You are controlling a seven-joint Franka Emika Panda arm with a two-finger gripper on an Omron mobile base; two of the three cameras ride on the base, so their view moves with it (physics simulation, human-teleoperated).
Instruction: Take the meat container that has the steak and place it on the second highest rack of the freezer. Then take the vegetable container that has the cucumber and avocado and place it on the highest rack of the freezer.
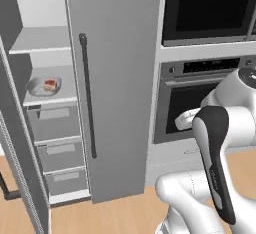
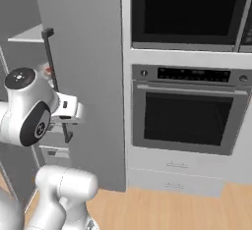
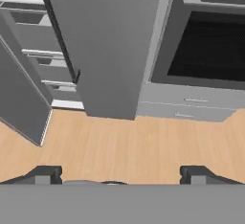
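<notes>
Claw (image 3: pixel 119 174) spread wide, empty, over wooden floor (image 3: pixel 129 146); meat container (image 1: pixel 43 85) with steak (image 1: pixel 49 84) sat on freezer (image 1: pixel 112 78) shelf.

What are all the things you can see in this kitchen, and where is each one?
freezer: one, grey, tall, left of the ovens, door open.
shelf boards: two, pale grey, inside the freezer, above the drawers.
drawers: three, grey, stacked under the shelves.
meat container: one, light grey, on the lower shelf board.
steak: one, red, in the meat container.
ovens: two, dark glass, stacked right of the freezer.
floor: light wood.
gripper: one, dark fingertips, open, empty, over the floor.
</notes>
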